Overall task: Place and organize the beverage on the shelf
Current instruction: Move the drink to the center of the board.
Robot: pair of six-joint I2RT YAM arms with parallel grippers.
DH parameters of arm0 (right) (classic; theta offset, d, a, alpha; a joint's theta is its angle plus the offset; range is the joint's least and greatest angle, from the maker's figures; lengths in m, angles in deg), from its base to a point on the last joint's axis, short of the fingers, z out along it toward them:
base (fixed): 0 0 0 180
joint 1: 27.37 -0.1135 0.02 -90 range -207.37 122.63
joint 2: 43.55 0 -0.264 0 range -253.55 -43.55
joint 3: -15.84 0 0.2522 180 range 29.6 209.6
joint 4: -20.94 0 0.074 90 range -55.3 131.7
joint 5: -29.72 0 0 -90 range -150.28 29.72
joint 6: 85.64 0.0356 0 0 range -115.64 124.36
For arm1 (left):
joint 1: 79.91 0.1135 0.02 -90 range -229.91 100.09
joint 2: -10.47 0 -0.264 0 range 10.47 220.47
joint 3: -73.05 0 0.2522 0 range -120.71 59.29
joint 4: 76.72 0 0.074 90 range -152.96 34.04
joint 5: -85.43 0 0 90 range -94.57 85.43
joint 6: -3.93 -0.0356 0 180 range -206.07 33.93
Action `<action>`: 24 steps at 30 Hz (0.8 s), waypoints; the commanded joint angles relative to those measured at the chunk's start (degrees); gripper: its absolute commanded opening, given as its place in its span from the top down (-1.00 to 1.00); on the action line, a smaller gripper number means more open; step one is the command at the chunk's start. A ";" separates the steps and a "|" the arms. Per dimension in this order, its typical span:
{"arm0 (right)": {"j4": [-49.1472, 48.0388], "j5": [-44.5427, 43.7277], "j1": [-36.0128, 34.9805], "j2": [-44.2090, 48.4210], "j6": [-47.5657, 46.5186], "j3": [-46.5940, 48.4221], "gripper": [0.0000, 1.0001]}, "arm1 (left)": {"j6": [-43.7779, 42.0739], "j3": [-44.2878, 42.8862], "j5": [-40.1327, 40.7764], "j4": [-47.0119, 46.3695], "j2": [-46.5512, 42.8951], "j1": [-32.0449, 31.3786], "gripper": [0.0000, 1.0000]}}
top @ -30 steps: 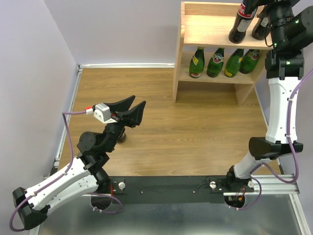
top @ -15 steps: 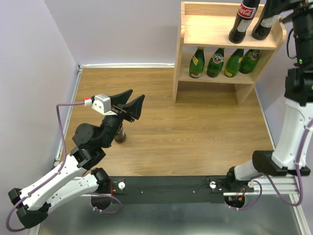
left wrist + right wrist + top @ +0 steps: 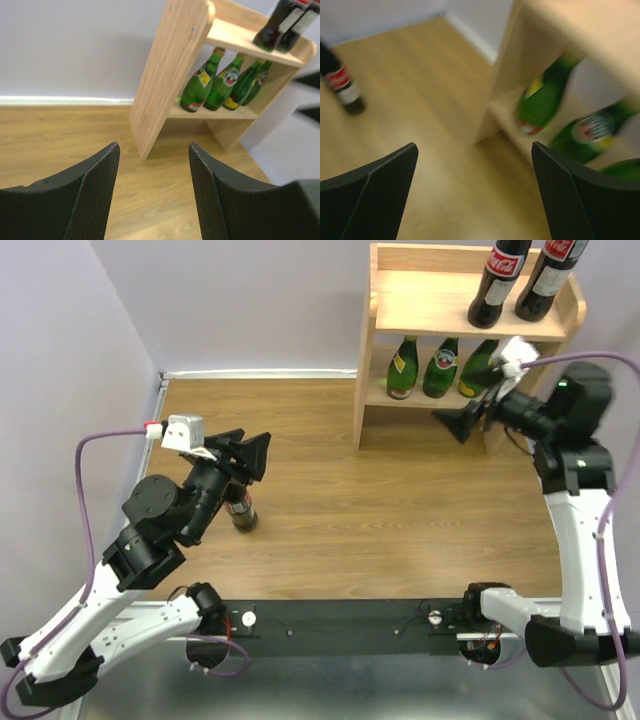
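Pickup of the last cola bottle (image 3: pixel 240 514), left of centre in the top view: left gripper (image 3: pixel 153 145) hovers above it, fingers (image 3: pixel 95 192) apart, and must descend around its neck; right gripper (image 3: pixel 474 146), likewise spread, faces the shelf (image 3: pixel 440 302).

Scene is evenly, brightly lit; shadows are soft. Right wrist view is smeared, perhaps by motion; green bottles (image 3: pixel 540 102) are blurred.

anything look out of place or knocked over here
Nothing is spilled or tipped. The one stray is a cola bottle standing alone on the wooden tabletop by the open left gripper, away from the shelf, where two cola bottles and four green bottles stand.
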 commanded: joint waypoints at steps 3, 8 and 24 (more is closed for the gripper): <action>-1.67 18.21 -1.57 0.33 0.97 -22.53 -0.99 | 14.33 -3.45 8.52 17.55 1.02 0.27 -0.31; -3.90 17.32 -3.42 -1.85 -0.42 -32.20 -0.99 | 23.36 -4.59 12.21 28.16 4.27 0.27 -0.33; -6.10 15.83 -3.59 -3.88 -2.97 -38.37 -0.99 | 24.38 -3.88 12.58 32.85 5.42 0.27 -0.36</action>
